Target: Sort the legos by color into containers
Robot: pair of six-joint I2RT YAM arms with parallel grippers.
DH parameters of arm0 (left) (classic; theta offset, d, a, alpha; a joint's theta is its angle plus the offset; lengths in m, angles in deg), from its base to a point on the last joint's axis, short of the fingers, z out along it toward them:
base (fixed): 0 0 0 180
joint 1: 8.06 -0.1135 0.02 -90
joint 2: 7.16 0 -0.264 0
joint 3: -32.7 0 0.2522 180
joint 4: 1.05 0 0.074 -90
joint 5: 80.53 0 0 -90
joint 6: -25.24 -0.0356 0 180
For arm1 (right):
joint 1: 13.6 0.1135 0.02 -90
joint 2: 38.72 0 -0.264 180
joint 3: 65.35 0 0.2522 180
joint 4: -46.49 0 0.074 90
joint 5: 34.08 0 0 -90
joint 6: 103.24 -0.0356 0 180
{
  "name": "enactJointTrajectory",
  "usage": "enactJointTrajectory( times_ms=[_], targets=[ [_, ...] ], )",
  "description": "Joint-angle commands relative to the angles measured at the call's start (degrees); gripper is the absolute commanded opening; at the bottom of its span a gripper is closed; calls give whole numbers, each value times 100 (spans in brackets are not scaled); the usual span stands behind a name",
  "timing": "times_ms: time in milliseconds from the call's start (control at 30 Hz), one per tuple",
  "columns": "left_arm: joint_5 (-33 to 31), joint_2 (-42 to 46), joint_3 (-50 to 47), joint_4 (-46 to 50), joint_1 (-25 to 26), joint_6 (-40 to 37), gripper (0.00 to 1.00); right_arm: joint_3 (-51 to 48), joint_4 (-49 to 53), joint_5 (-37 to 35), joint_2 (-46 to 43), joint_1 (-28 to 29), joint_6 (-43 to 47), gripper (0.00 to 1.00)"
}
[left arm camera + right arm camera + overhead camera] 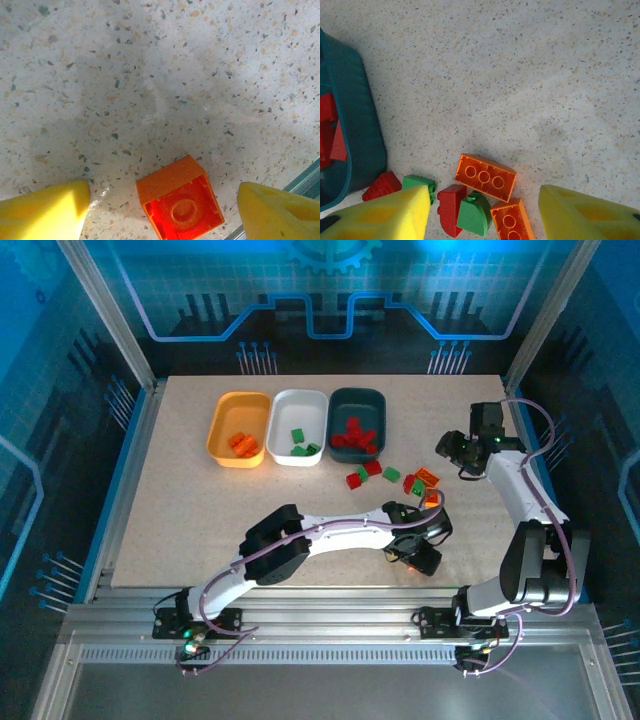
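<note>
Because the orange brick (180,205) sits close to the near edge of the table (150,75), right of centre, with the metal rail (305,177) just beside it, a poor squeeze could send it off the surface; that looks like the main hazard. It appears tipped so that its hollow underside faces the wrist camera, a plain wall uppermost; it is close to square (so there is hardly a long axis to speak of), and it lies skewed to the line between the fingers (50,212). Pads meeting slanted walls may twist it or squirt it toward the rail.

Around it, the left gripper (164,200) straddles the brick with jaws wide, a gap showing on both sides, nothing held yet. Farther off, the orange-yellow tray (235,415) that I judge to be its destination lies at the far left, beside the white tray (300,410) and the teal tray (357,405). To the right, the right gripper (482,210) hangs spread and empty-handed over a loose cluster of legos (485,177).
</note>
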Motion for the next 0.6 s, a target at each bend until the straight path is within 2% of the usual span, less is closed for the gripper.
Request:
enactJointTrajectory(
  times_ms=[0,200,567],
  targets=[
    [136,-78,134,197,51,28,77,-91,-119,122,-133,-110,-87,61],
    [117,-370,316,471,60,28,74,-116,-134,140,-176,-118,-87,61],
    [-305,-428,238,798,58,-45,56,-216,-257,254,-300,-137,-122,61]
  ],
)
